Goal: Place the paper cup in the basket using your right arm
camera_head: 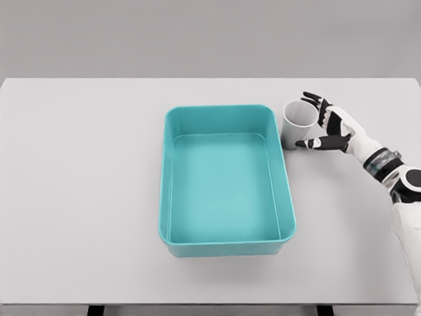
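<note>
The plain white paper cup (299, 123) stands upright just right of the teal basket (226, 245), with the right hand (331, 125) beside it, fingers spread, gripping nothing

Right white five-finger hand (327, 125): glossy white shell segments, black joints and black fingertips. White forearm (402, 197) with smooth rounded casing, grey-and-black ribbed band at wrist, black gap at the next joint. No visible cables or markings.

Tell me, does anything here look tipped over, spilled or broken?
Nothing stands out. The paper cup stands upright on the table just right of the teal basket, and the right hand is open beside it.
</note>
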Robot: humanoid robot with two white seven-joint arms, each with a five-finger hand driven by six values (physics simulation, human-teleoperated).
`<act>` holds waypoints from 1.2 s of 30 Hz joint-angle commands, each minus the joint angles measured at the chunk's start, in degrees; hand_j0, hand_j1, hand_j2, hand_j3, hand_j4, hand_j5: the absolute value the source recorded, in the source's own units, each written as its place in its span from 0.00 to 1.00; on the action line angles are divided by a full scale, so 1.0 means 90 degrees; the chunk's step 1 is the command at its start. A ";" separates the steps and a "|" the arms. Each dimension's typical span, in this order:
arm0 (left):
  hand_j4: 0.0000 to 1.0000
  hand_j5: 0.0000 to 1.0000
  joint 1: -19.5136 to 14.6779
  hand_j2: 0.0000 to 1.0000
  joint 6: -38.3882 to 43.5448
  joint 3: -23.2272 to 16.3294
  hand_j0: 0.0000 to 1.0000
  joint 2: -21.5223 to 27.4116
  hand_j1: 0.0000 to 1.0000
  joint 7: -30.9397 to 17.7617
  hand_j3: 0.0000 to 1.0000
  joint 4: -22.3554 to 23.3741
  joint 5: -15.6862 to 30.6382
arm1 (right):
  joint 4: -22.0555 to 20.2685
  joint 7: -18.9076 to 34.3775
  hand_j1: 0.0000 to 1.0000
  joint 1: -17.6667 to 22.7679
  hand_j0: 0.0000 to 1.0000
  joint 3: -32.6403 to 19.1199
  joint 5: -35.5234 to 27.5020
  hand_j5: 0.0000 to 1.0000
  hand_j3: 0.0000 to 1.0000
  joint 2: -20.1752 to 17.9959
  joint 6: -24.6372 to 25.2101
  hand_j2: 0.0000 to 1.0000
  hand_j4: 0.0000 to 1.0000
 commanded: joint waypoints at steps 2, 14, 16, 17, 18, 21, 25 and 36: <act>1.00 1.00 0.0000 1.00 0.0000 0.0003 1.00 0.0000 1.00 -0.0001 1.00 -0.0001 0.0001 | 0.0122 0.0000 1.00 -0.0020 1.00 0.0001 0.0067 1.00 1.00 0.0091 -0.0057 1.00 1.00; 1.00 1.00 0.0000 1.00 0.0000 -0.0007 1.00 0.0000 1.00 -0.0001 1.00 -0.0001 0.0001 | 0.0122 0.0000 0.77 -0.0049 0.77 0.0088 0.0408 0.77 0.77 0.0130 -0.0057 0.77 0.77; 1.00 1.00 0.0000 1.00 0.0000 -0.0007 1.00 0.0000 1.00 -0.0001 1.00 -0.0001 0.0001 | 0.0103 0.0000 0.71 -0.0049 0.71 0.0088 0.0418 0.71 0.71 0.0120 -0.0057 0.71 0.71; 1.00 1.00 0.0000 1.00 0.0000 -0.0006 1.00 0.0000 1.00 -0.0001 1.00 -0.0001 0.0001 | 0.0093 0.0000 0.67 -0.0049 0.67 0.0088 0.0418 0.67 0.67 0.0120 -0.0057 0.67 0.67; 1.00 1.00 0.0000 1.00 0.0000 0.0003 1.00 0.0000 1.00 -0.0001 1.00 -0.0001 0.0001 | 0.0083 0.0000 0.67 -0.0049 0.67 0.0088 0.0418 0.67 0.67 0.0111 -0.0057 0.67 0.67; 1.00 1.00 0.0000 1.00 0.0000 0.0003 1.00 0.0000 1.00 -0.0001 1.00 -0.0001 0.0001 | 0.0054 0.0000 0.63 -0.0039 0.63 0.0088 0.0418 0.63 0.63 0.0081 -0.0057 0.63 0.63; 1.00 1.00 0.0000 1.00 0.0000 0.0003 1.00 0.0000 1.00 -0.0001 1.00 -0.0001 0.0001 | 0.0015 0.0000 0.59 -0.0049 0.59 0.0088 0.0418 0.59 0.59 0.0052 -0.0057 0.59 0.59; 1.00 1.00 0.0000 1.00 0.0000 0.0003 1.00 0.0000 1.00 -0.0001 1.00 -0.0001 0.0001 | -0.1108 0.0000 0.51 0.0078 0.51 0.0020 0.0418 0.51 0.51 -0.0221 -0.0067 0.51 0.51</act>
